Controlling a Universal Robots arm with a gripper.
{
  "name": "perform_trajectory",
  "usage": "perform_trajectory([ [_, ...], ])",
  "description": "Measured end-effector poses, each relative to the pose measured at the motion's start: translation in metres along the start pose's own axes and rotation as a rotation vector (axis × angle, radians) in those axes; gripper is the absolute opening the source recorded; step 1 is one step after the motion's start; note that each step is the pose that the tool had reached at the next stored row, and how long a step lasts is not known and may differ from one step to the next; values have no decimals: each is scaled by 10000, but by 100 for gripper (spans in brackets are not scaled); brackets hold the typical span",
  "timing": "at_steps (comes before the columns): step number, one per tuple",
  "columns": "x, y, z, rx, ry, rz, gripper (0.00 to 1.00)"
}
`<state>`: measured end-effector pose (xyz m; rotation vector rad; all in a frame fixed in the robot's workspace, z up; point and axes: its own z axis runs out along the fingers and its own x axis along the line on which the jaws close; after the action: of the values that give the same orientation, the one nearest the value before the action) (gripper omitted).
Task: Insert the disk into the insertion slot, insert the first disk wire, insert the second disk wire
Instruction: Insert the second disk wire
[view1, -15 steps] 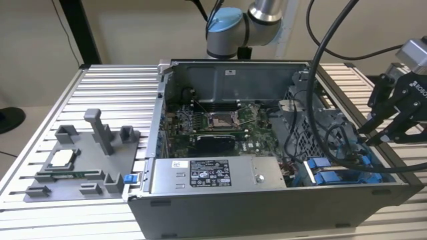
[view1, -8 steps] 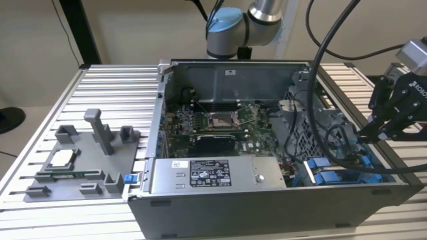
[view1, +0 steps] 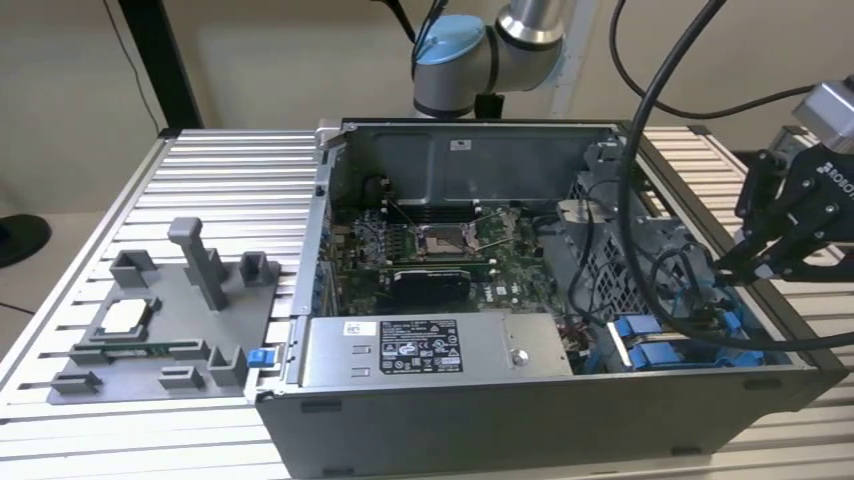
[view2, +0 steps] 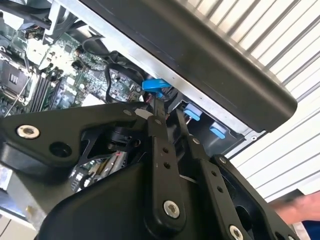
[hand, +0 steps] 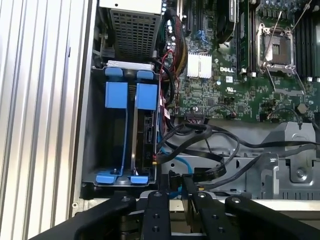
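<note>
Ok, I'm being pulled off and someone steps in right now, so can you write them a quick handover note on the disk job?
Gripper: low over the drive-bay corner of the open case, close to the loose cables beside the bay.
Disk: sits in the insertion slot, blue carrier showing.
Done: disk insertion, by the look of it.
Left: both disk wires; I can't see either one plugged in.
</note>
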<state>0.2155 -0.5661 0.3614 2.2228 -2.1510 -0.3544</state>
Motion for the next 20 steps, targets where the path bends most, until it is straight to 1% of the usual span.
perform_trajectory([
  [2,1,0,2,-10,-41,-79,100],
  [4,4,-1,4,-16,-65,-138,100],
  [11,5,-1,6,-17,-64,-147,100],
  [17,6,-4,20,9,-63,-153,100],
  [20,7,-5,26,36,-63,-158,100],
])
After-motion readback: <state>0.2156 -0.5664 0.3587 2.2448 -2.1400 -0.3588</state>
